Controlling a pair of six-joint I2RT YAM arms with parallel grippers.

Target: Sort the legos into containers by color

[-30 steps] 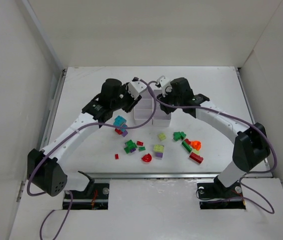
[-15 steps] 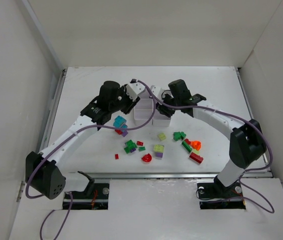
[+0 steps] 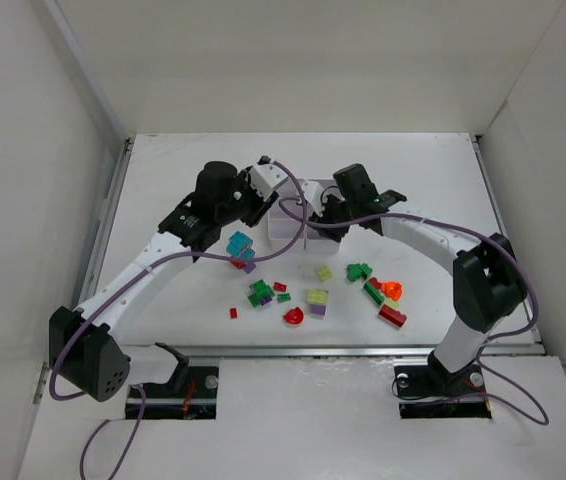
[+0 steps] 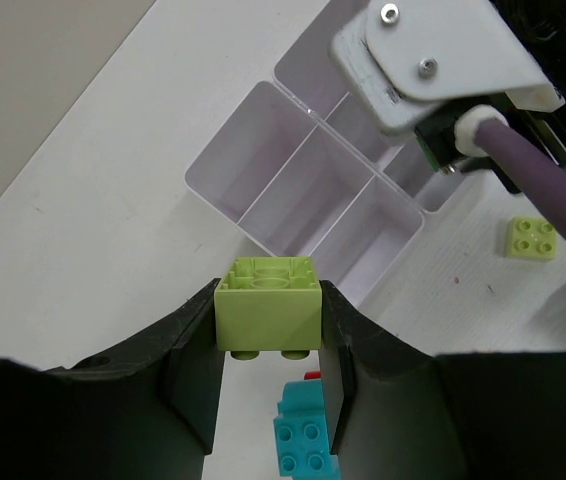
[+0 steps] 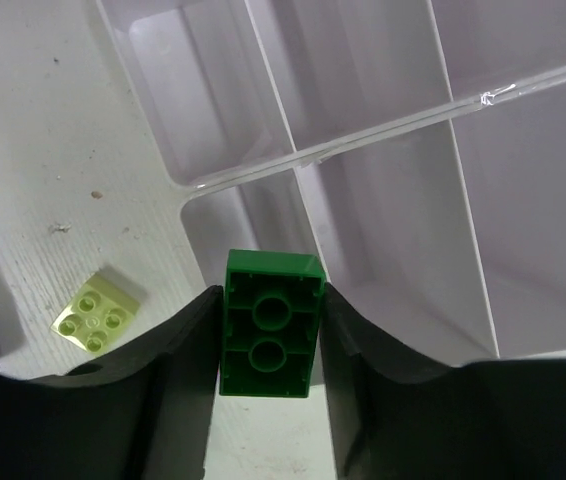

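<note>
With the left end effector point(image 4: 268, 335) clamping a yellow-green brick point(image 4: 268, 300) and the right end effector point(image 5: 271, 345) a green brick point(image 5: 271, 320), both crowded the tray point(image 4: 263, 150) and risked colliding or misdropping.

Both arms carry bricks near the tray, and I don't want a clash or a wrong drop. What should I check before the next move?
1. Left tool grips yellow-green brick: ok.
2. Right tool grips green brick: ok.
3. Tray compartments in view empty: ok.
4. Each brick centred over one compartment: cannot tell.
5. Room for both tools over the tray at once: cannot tell.
</note>
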